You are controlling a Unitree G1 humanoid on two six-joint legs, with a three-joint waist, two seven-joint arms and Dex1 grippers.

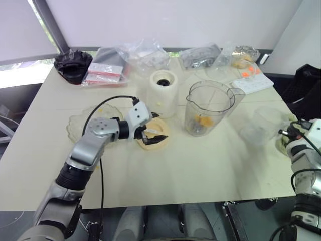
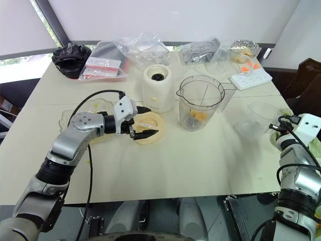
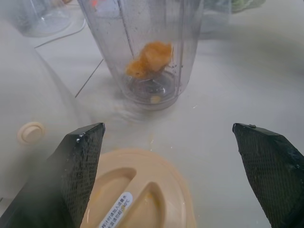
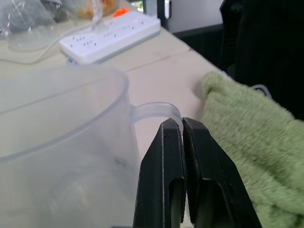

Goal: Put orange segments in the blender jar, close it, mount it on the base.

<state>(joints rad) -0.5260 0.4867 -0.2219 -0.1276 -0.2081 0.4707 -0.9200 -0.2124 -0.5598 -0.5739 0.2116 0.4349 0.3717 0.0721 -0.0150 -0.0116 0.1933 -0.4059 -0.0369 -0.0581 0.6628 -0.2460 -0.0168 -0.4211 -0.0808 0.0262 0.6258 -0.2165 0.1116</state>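
Hovering over the flat cream lid (image 1: 153, 134), the left gripper (image 1: 153, 133) is spread wide, with the blender jar (image 1: 208, 108) standing just beyond it on the table (image 1: 200, 165), beside the base (image 1: 163, 93). Left wrist view: orange segments (image 3: 149, 59) sit glossy at the jar's bottom. Right wrist view: the right gripper (image 4: 183, 128) is clenched on the handle of a frosted jug (image 4: 61, 142).

I see even, soft daylight from the window (image 1: 22, 30) behind — faint shadows on the table (image 1: 200, 165). Left wrist view looks hazy — foreground out of focus.
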